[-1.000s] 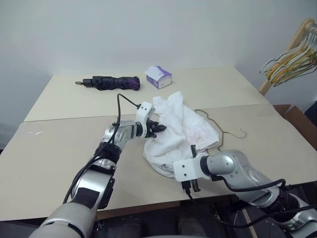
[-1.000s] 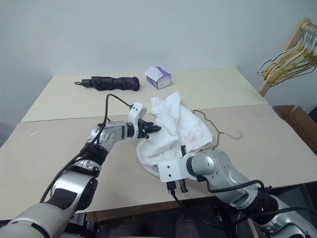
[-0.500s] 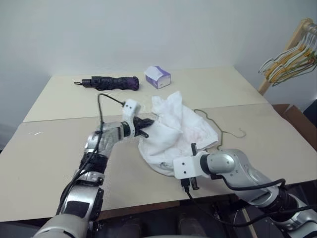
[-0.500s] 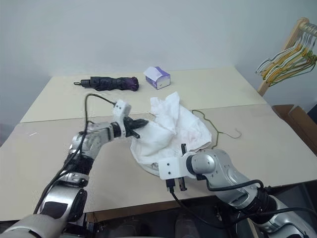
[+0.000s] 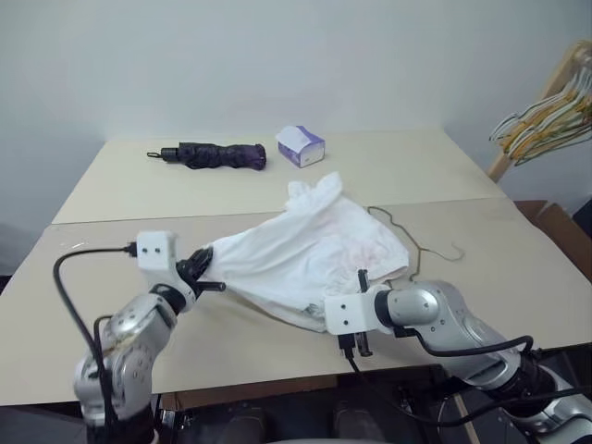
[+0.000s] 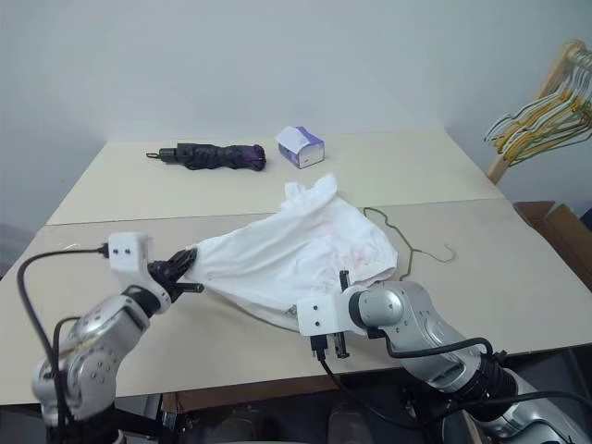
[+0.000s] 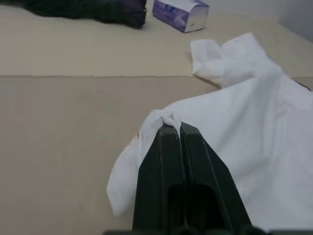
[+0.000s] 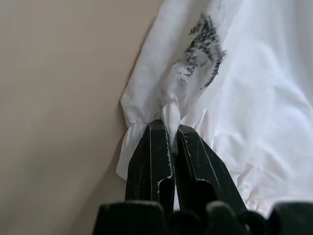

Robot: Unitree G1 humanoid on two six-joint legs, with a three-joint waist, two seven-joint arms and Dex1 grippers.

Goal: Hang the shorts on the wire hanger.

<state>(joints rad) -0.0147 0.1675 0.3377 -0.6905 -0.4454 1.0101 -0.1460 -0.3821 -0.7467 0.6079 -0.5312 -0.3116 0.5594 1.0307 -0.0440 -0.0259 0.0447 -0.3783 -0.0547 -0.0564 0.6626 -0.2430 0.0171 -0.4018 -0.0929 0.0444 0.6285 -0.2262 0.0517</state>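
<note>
Shorts [image 5: 305,259] pinched between both grippers

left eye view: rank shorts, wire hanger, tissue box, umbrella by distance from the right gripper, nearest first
1. shorts: pinched in the right gripper's shut jaws, near table edge.
2. wire hanger: just beyond, partly under the shorts' right side.
3. tissue box: far side of the table.
4. umbrella: far side too, further left.

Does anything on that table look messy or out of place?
Mostly the shorts: stretched and rumpled between the left gripper and right gripper, lying partly over the wire hanger instead of hanging from it.
</note>
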